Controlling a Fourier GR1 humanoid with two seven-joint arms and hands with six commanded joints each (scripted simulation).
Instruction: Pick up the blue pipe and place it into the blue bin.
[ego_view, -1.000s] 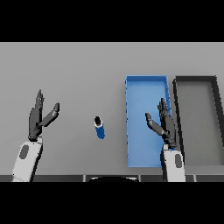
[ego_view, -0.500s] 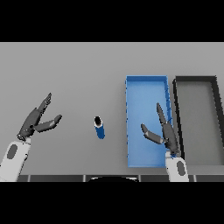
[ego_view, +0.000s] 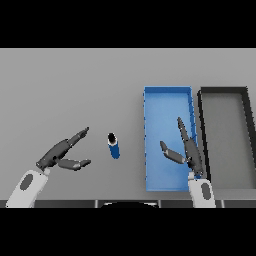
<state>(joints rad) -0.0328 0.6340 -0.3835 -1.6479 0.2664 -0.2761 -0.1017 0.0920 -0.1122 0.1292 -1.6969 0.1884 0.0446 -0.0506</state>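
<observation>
Blue pipe: short stub on grey table, dark open end facing up, between your hands, left of blue bin. Expect it light, rigid, smooth; may roll or slip. Grip across mid-body. Left hand: released, fingers spread toward pipe, apart from it. Right hand: released, over bin, idle. Dark bin beside blue bin.
</observation>
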